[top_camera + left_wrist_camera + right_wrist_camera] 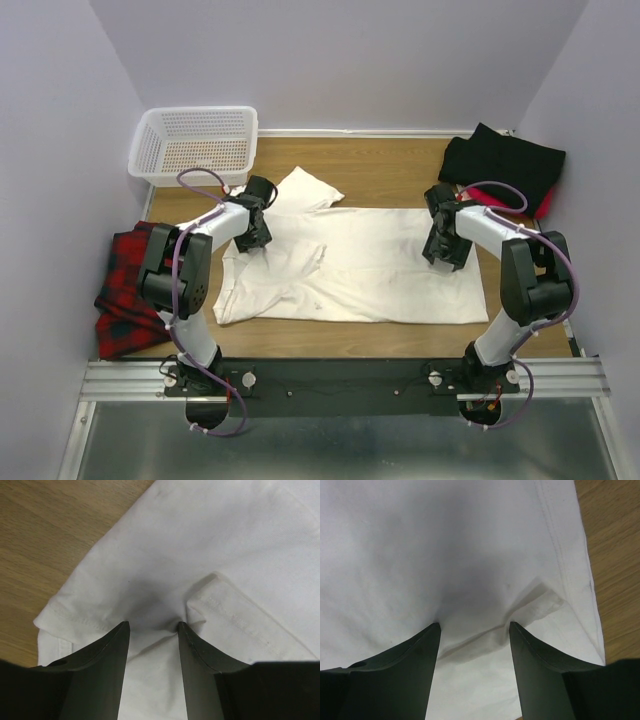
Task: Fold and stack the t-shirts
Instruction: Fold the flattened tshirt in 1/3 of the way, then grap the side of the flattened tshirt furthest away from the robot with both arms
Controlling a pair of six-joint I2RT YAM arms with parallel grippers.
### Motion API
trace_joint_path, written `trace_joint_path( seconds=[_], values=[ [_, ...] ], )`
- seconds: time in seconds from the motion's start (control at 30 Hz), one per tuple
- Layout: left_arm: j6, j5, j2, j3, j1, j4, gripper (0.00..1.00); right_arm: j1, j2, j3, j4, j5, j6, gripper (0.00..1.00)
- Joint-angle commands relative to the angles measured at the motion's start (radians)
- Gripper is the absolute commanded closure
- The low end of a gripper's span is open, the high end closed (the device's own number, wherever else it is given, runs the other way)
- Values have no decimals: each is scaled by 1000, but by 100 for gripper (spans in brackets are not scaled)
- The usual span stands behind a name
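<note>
Two grippers bear down on a white shirt (370,270) spread flat across the table (390,165). The left gripper (250,238) stands with its jaws apart, both tips pressed into the cloth. A small pucker rises between them, and a stitched, folded-over edge lies just to its right. The right gripper (441,255) also has its jaws parted. Its fingers (427,645) rest on the shirt and a shallow crease runs between them. The shirt's hemmed edge lies just to this gripper's right, with bare wood past it. Neither gripper has lifted any cloth. A black shirt (505,165) lies beyond the right gripper, with a red one (545,205) peeking from under it. A white basket (200,112) sits beyond the left gripper, and a red checked cloth (125,290) lies to that gripper's left.
</note>
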Motion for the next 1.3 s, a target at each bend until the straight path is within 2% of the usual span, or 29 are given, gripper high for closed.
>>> trace_joint_path(
  seconds=[0.0, 0.4, 0.67, 0.83, 0.97, 1.27],
  values=[
    [17, -81, 48, -74, 21, -127, 48, -8, 73, -55, 47, -26, 6, 33],
    [16, -103, 0, -134, 82, -124, 48, -25, 41, -149, 37, 58, 50, 33],
    [118, -80, -54, -50, 82, -104, 52, -25, -14, -89, 30, 84, 21, 33],
    [191, -89, -89, 135, 82, -131, 52, -25, -85, 9, 27, 106, -28, 33],
    [240, -37, -69, 303, 82, -134, 52, -25, -112, 76, 24, 99, -42, 33],
    [368, 92, 193, 686, 61, -96, 52, -23, -114, 150, 24, 47, -39, 33]
  ],
)
